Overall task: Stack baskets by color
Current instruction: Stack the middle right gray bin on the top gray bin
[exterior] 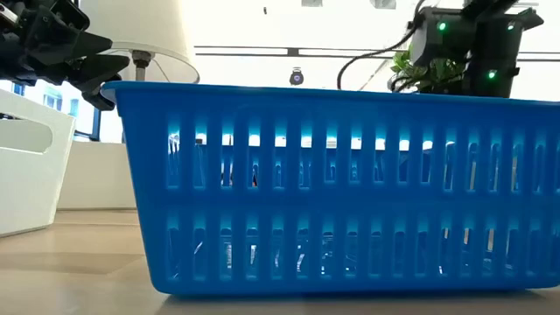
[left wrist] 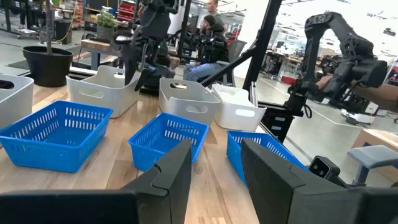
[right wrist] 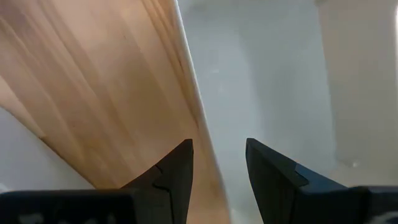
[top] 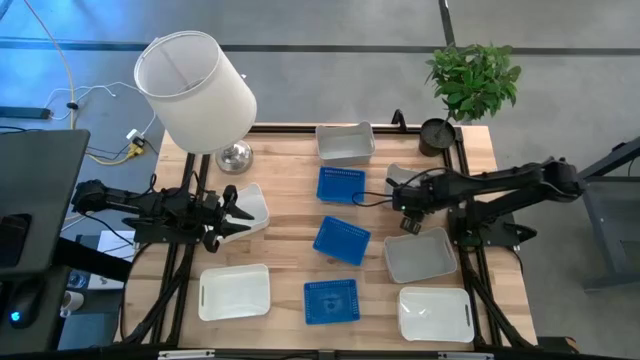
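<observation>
text: none legible | labels: none | brands: none | numbers: none

— What colours do we see around the lampshade (top: 193, 88)?

— The lampshade itself is plain white, on a shiny silver base (top: 235, 155). Past it we see three bright blue baskets on the pale, striped wooden table (top: 290, 215): one (top: 341, 185), another (top: 342, 240) farther from the lampshade, and the farthest (top: 331, 301). Their bottoms show a fine perforated mesh.

— And the walls?

— In the low view we see the blue basket's wall (exterior: 350, 188) patterned with rows of upright slots.

— The other baskets?

— White or pale grey, unpatterned: one (top: 345, 143) nearest the lampshade, another (top: 234, 292) beyond it. The plant (top: 472, 78) is green in a black pot (top: 437, 135). Both arms are dark.
</observation>
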`<state>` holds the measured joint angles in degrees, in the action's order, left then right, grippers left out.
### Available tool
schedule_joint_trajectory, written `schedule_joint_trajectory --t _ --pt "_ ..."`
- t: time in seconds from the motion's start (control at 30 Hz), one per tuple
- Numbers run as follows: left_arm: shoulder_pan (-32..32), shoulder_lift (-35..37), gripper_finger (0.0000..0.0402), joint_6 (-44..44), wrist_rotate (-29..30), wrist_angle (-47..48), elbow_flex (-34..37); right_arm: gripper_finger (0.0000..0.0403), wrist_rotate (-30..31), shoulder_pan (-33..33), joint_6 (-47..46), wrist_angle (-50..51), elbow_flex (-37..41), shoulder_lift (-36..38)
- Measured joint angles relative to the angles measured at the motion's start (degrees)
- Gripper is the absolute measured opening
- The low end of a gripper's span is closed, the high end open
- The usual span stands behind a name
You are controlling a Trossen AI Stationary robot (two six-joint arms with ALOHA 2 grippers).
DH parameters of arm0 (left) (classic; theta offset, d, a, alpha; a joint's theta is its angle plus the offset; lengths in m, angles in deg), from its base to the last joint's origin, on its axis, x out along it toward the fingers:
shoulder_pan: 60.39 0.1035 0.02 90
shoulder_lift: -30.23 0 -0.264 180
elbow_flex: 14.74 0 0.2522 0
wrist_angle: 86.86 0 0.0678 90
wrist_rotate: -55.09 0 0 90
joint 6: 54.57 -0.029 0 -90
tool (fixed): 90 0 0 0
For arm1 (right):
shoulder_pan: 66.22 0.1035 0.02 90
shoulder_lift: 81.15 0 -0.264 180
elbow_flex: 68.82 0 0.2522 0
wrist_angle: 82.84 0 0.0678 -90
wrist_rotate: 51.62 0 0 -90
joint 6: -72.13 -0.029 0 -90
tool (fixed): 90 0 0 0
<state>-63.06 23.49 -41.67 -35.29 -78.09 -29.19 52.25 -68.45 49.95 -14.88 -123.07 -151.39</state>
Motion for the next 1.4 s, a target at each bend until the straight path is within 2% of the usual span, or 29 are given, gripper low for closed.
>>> schedule_joint_trajectory --t 0.23,0.47,0.73,1.03,1.4 --pt "0.0 0.0 0.0127 0.0 0.0 0.0 0.0 0.0120 -2.2 -0.9 -2.2 0.0 0.0 -4.6" --pt "0.0 0.0 0.0127 0.0 0.0 0.0 0.0 0.0012 -4.8 -0.9 -3.3 -0.2 0.0 -6.5" --pt "0.0 0.0 0.0127 0.0 0.2 0.0 0.0 0.0003 -4.9 -0.8 -6.1 1.1 -1.4 -6.3" --pt "0.0 0.0 0.0127 0.0 0.2 0.1 0.0 0.0001 3.9 -0.7 -4.4 5.3 -12.2 -6.3" --pt "0.0 0.0 0.0127 0.0 0.2 0.1 0.0 0.0000 16.1 -2.9 14.1 2.1 -26.7 -6.3"
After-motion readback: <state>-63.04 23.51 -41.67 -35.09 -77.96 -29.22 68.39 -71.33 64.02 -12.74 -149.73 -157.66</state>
